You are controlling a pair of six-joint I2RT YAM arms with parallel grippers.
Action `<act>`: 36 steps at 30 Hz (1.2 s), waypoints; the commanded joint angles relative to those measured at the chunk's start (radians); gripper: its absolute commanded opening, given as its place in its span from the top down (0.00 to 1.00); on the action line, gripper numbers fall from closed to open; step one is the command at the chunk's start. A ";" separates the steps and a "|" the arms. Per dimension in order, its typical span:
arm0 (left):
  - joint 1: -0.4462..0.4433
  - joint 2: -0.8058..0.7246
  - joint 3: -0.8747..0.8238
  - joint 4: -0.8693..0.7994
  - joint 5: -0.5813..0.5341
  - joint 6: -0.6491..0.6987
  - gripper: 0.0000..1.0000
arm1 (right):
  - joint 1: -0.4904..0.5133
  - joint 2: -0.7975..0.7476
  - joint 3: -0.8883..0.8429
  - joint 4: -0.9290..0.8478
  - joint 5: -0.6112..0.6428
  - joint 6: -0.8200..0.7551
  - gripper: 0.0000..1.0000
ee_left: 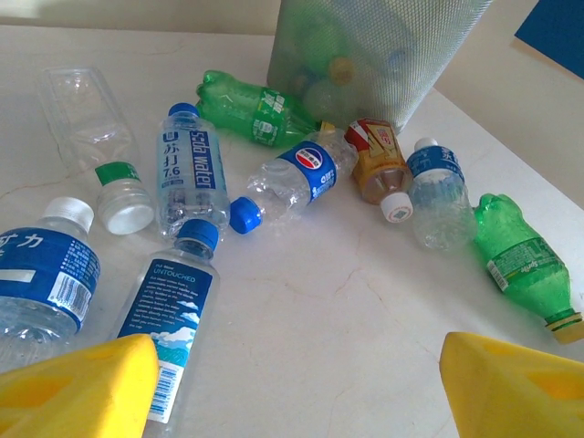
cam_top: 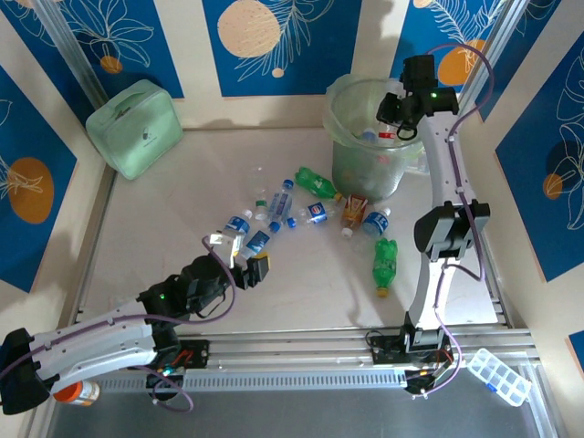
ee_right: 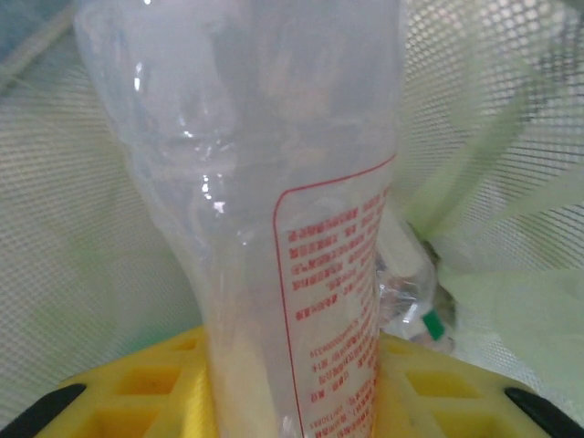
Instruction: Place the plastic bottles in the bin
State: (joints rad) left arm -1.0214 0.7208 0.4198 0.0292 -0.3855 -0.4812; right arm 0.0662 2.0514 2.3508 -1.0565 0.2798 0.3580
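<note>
Blue-and-cream floral panels (cam_top: 265, 41) wall in a pale tabletop (cam_top: 310, 301) where some 9 plastic bottles (ee_left: 297, 173) lie scattered on their sides in front of the bin (cam_top: 342, 96), which has several more inside. Your right gripper (cam_top: 394, 114) hangs over the bin's mouth, pinched on a clear bottle (ee_right: 274, 228) with red print. Its long axis runs straight out from the jaws, and you cannot tell which end carries the cap. Your left gripper (ee_left: 297, 379) hovers low near the closest bottles, jaws spread wide with nothing between them. Closest to it, a blue-labelled bottle (ee_left: 173, 319) lies with its long axis running away from the gripper, blue cap at the far end. Its width therefore sits across the jaws' closing line, though nearer one finger than the other. Expect all of these to be empty and very light, thin-walled and springy, and slick enough to squirt out of a hard pinch. Take hold across the labelled mid-body, where the band likely adds friction, or at the stiffer neck; dented sides will give.
</note>
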 commanded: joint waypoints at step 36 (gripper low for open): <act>0.006 -0.008 0.038 -0.023 -0.077 -0.004 0.17 | 0.035 -0.006 0.216 -0.128 0.041 -0.043 0.26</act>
State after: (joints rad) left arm -1.0214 0.7303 0.4328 0.0158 -0.4309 -0.4915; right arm 0.0765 2.1448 2.5862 -1.2129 0.3161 0.3149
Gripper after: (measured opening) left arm 0.826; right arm 0.750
